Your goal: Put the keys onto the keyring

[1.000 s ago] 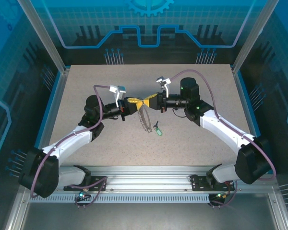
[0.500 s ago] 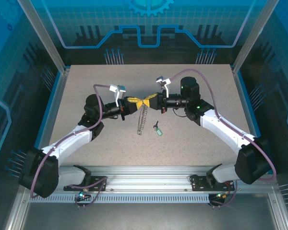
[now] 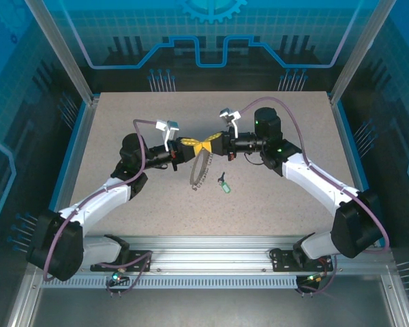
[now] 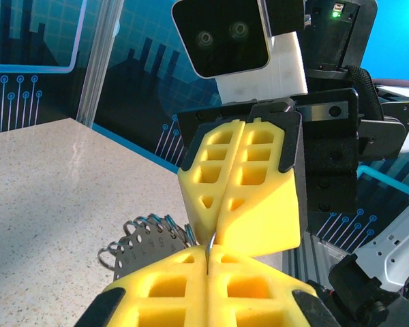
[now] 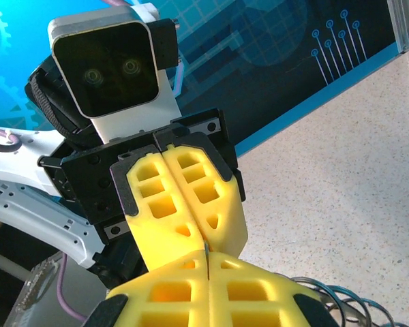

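Keyring (image 3: 200, 172) hangs below both pincers, dangle swung slightly left vs 1 s ago. Left pincer (image 3: 193, 145) & right pincer (image 3: 213, 142) tip-to-tip, both clenched on its wire. Key (image 3: 224, 184) lies on surface (image 3: 123, 122) below right pincer, unthreaded.

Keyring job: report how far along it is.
Done: the left gripper and right gripper are shut on the keyring, tip to tip, pinching its thin wire. In hand: holding the loop between them, its links hanging below. Left: the key lies loose on the table beside it, not yet threaded on.
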Robot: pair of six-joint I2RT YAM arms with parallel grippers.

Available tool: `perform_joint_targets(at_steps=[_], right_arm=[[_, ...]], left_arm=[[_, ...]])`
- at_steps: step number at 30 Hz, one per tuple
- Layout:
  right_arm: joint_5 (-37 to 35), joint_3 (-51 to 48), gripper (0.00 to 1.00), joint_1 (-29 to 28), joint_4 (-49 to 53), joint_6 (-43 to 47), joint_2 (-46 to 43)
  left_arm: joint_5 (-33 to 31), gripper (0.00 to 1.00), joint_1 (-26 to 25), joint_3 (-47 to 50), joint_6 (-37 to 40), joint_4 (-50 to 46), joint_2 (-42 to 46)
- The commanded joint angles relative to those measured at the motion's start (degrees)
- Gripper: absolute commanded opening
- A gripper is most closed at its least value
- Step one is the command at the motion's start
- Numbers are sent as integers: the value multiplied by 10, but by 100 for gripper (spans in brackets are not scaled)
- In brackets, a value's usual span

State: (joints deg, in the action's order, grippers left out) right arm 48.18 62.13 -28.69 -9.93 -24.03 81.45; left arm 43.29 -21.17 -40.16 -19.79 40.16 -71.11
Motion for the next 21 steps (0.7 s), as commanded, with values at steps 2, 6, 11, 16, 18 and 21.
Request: perform_joint_targets(at_steps=[2,6,11,16,18,21], right_arm=[[11,-6,0,3,-28,10,0],[29,-32,0,32,-101,-14,-18],[40,-43,0,44,-131,-16,-33],[38,-47,0,45,-157,-23,-45],[35,-50,0,44,-167,-27,-51],[28,-53,0,44,-172,-30,-63]], left_arm=[[-14,17,-12,-35,-33,44,1],[-102,30,-11,-14,-73,43,35],[-134,40,-12,0,-85,23,67],[-112,46,-12,-6,-105,20,62],[-97,47,-12,-9,-115,20,54],[-82,48,-12,-12,-127,27,42]])
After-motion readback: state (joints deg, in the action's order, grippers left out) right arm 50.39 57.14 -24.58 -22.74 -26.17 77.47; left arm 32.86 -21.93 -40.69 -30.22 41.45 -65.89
